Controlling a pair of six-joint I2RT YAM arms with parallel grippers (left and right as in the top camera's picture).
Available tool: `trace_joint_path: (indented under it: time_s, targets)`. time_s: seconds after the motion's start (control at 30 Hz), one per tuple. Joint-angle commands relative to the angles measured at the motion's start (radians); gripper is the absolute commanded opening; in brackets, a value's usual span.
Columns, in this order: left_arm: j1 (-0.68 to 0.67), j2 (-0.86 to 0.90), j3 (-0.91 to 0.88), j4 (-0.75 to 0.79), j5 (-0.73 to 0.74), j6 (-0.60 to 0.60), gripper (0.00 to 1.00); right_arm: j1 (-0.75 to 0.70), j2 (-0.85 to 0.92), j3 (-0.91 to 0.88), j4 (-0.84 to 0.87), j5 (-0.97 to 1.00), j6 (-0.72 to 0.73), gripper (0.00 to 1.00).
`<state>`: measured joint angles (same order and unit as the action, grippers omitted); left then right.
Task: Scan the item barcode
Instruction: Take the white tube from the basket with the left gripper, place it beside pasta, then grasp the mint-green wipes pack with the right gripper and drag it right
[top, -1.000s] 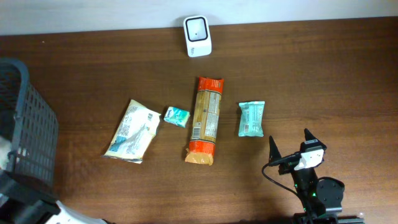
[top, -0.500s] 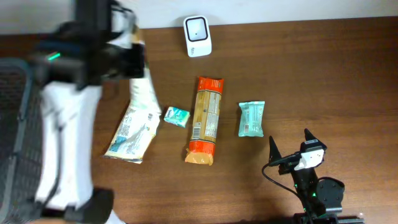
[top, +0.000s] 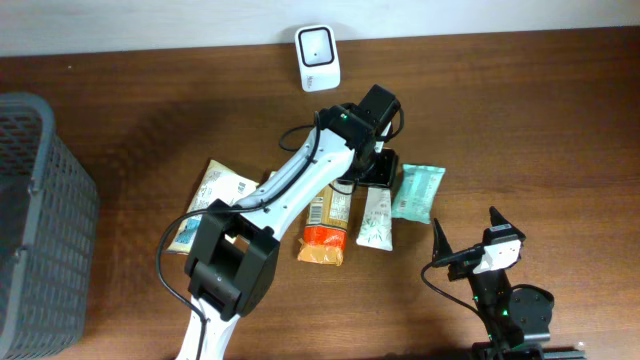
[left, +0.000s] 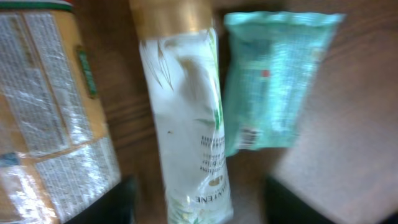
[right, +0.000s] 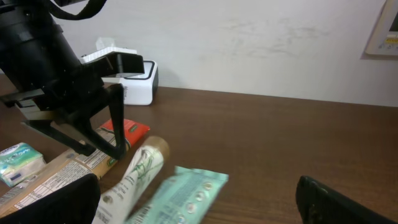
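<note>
A white tube (top: 377, 218) with a gold cap (left: 171, 15) lies on the table between an orange pack (top: 324, 236) and a teal packet (top: 418, 192). My left gripper (top: 376, 183) hangs over the tube's upper end, open. In the left wrist view the tube (left: 186, 112) runs between the dark fingers (left: 102, 202) without touching them; the picture is blurred. The white scanner (top: 317, 58) stands at the table's far edge. My right gripper (top: 468, 243) rests open near the front right. In its view the teal packet (right: 180, 193) lies just ahead.
A grey basket (top: 40, 220) stands at the left edge. A cream bag (top: 205, 200) lies left of the orange pack (left: 50, 112), partly under my left arm (top: 290, 190). The teal packet (left: 277, 81) touches the tube's right side.
My left arm swung in from the left to the middle, its gripper opened, and the white tube now lies beside the orange pack. The teal packet shifted right and tilted. The right arm stayed still.
</note>
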<state>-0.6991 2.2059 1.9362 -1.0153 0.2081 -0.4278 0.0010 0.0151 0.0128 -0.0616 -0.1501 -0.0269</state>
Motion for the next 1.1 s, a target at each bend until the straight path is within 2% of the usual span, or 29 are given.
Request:
trace_joint_path:
  time_s: [0.0, 0.07, 0.13, 0.27, 0.37, 0.47, 0.57, 0.7, 0.73, 0.77, 0.87, 0.93, 1.03, 1.07]
  targets:
    - [0.044, 0.002, 0.029, -0.043, -0.102, 0.051, 0.96, 0.006, -0.006, -0.007, -0.003, 0.002, 0.001, 0.99]
    - [0.103, -0.023, 0.119, -0.126, -0.105, 0.130, 0.95, 0.006, -0.006, -0.007, -0.003, 0.002, 0.001, 0.98]
    - [0.192, -0.072, 0.281, -0.230, -0.104, 0.234, 0.96, 0.006, -0.006, -0.007, -0.003, 0.002, 0.001, 0.99]
    - [0.378, -0.177, 0.529, -0.387, -0.103, 0.342, 1.00, 0.006, 0.004, -0.007, -0.004, 0.000, 0.023, 0.99]
    - [0.548, -0.234, 0.542, -0.432, -0.104, 0.351, 0.99, 0.005, 0.011, 0.004, 0.021, -0.070, 0.032, 0.98]
    - [0.658, -0.233, 0.542, -0.479, -0.104, 0.351, 0.99, 0.005, 0.109, 0.131, -0.034, -0.089, 0.042, 0.99]
    - [0.707, -0.233, 0.542, -0.483, -0.104, 0.351, 0.99, 0.005, 0.468, 0.433, -0.161, -0.090, 0.042, 0.98]
    - [0.709, -0.233, 0.542, -0.483, -0.104, 0.351, 0.99, 0.003, 1.007, 0.964, -0.578, -0.090, -0.042, 0.98]
    - [0.709, -0.233, 0.542, -0.483, -0.104, 0.351, 0.99, 0.003, 1.169, 1.123, -0.726, -0.089, -0.091, 0.99]
    - [0.709, -0.233, 0.542, -0.483, -0.104, 0.351, 0.99, 0.003, 1.287, 1.220, -0.795, -0.089, -0.119, 0.98]
    - [0.708, -0.233, 0.542, -0.483, -0.104, 0.351, 0.99, 0.004, 1.506, 1.284, -0.828, -0.090, -0.148, 0.98]
    - [0.709, -0.233, 0.542, -0.483, -0.104, 0.351, 0.99, 0.010, 1.621, 1.284, -0.824, -0.095, -0.263, 0.97]
    - [0.708, -0.233, 0.542, -0.483, -0.103, 0.351, 0.99, 0.039, 1.765, 1.284, -0.776, -0.097, -0.431, 0.90]
    - [0.709, -0.233, 0.542, -0.483, -0.104, 0.351, 0.99, 0.039, 1.816, 1.284, -0.743, -0.097, -0.433, 0.82]
